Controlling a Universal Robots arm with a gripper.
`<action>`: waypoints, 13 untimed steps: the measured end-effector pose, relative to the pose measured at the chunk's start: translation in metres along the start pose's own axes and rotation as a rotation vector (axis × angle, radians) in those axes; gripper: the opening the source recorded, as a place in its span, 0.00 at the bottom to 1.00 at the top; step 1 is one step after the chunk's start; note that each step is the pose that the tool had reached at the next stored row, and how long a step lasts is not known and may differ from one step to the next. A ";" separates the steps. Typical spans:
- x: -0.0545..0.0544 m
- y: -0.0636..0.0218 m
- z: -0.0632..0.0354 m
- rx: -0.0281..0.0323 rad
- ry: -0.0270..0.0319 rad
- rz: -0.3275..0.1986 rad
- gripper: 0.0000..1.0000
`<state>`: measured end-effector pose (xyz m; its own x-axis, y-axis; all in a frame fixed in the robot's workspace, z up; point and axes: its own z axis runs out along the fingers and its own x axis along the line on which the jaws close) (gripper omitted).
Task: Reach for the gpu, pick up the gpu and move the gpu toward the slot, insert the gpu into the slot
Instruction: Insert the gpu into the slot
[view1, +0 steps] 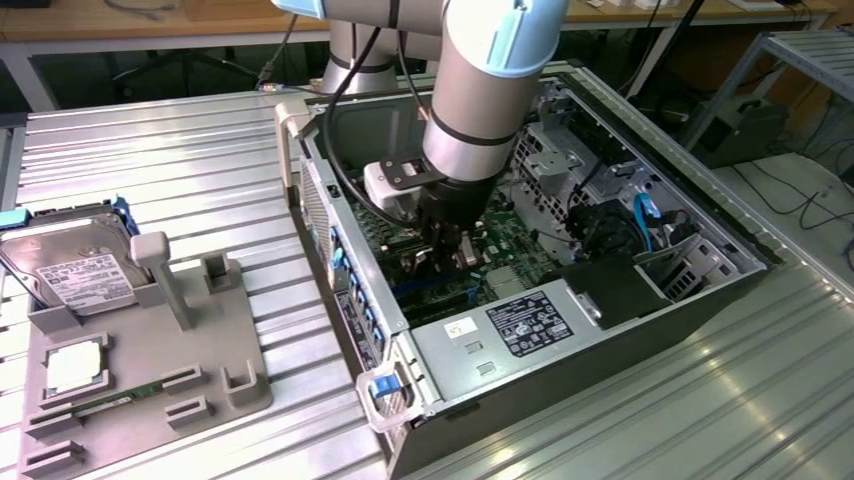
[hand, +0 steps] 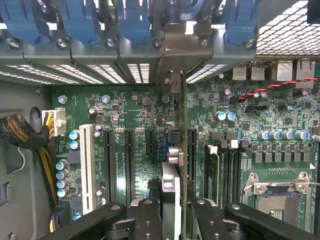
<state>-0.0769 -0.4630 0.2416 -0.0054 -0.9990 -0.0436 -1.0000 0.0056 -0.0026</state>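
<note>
Looks like a robotics lab or electronics workshop. The open PC case (view1: 561, 270) sits on a ribbed aluminium table (view1: 174, 170), with a grey parts fixture (view1: 174, 350) beside it holding a hard drive (view1: 74, 270). Wooden workbenches (view1: 147, 25) run along the back, and loose cables (view1: 801, 200) trail over the floor at the exterior view's right.

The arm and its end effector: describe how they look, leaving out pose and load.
The arm is a thick silver-grey tube with a pale blue joint cap and a black ring band. A white-grey box sits at the wrist, with a black cable looping beside it. The end effector is black, with chunky fingers studded with round screws.
</note>
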 end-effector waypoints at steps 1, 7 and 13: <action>0.000 0.0000 0.0002 -0.0001 0.0000 0.000 0.28; 0.000 0.0000 -0.0040 -0.0030 0.0000 0.000 0.28; 0.001 0.0000 0.0048 -0.0031 0.0001 0.000 0.28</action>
<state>-0.0769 -0.4640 0.2367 -0.0055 -0.9990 -0.0435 -1.0000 0.0055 0.0005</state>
